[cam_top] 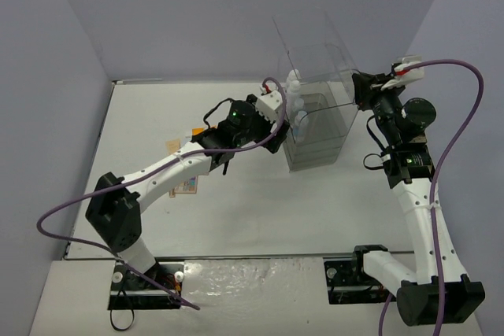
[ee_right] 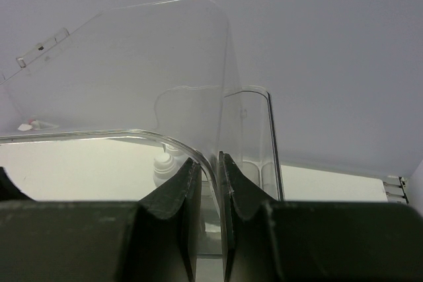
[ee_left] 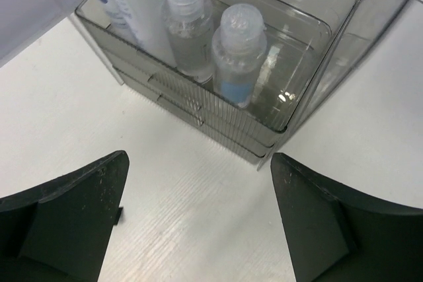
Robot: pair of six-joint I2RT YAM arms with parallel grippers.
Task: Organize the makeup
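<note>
Nearest us, under the left forearm, a multicolour palette (cam_top: 187, 186), a small beige item (cam_top: 172, 145) and an orange case (cam_top: 197, 132) lie on the bench (cam_top: 260, 210), well apart from the clear case (cam_top: 319, 143). The left end effector (ee_left: 198, 222) hangs spread wide and empty before the drawers (ee_left: 198, 107), with bare bench beneath it. Four bottles (ee_left: 188, 24) stand upright in the top tray. The right end effector (ee_right: 210, 203) is clamped on the clear case's thin wall. The lid (cam_top: 311, 41) stands raised behind.

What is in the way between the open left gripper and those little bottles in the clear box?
Only the low front wall of the clear plastic case; the four plastic bottles rise above it, and white table lies before the left gripper.
</note>
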